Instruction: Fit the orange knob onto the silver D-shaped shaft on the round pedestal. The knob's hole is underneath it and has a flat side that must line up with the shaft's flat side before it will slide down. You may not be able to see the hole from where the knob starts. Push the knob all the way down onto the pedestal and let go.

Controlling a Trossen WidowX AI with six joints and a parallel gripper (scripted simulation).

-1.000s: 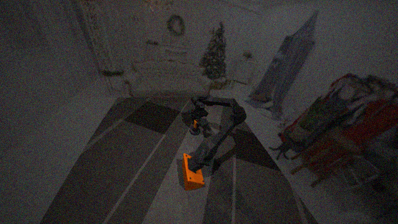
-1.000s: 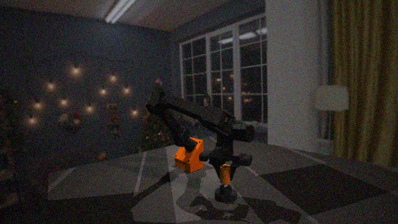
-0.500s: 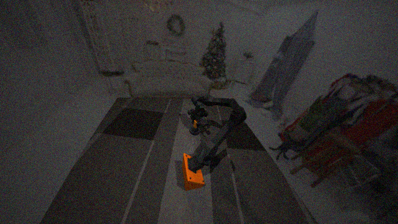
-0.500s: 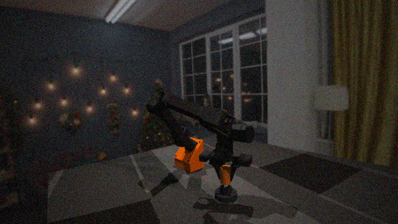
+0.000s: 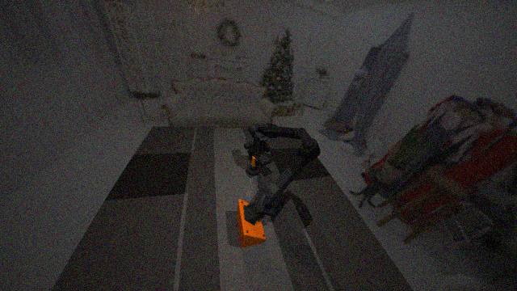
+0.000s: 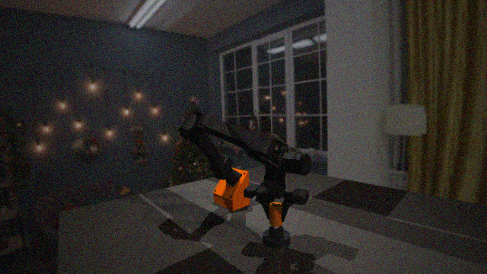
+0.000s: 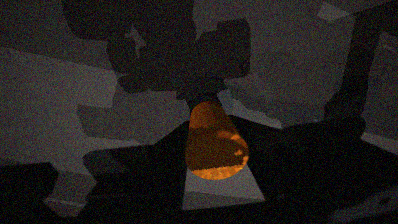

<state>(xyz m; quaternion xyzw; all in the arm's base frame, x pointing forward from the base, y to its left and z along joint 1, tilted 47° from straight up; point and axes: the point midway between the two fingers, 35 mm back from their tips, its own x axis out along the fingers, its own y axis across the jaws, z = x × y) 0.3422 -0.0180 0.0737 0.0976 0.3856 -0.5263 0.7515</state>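
The gripper (image 5: 254,162) (image 6: 275,215) (image 7: 208,121) pinches the orange knob (image 5: 254,161) (image 6: 275,215) (image 7: 215,145), standing up, right above the round pedestal (image 5: 253,171) (image 6: 276,237) (image 7: 202,91); flat sides may need lining up.

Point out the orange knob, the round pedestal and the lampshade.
Knob (image 5: 254,161) (image 6: 275,215) (image 7: 212,145): top, exterior and wrist views; on its side.
Pedestal (image 6: 276,238): exterior view; on its dark round base.
Lampshade (image 6: 405,119): exterior view; on the middle of its pale side.
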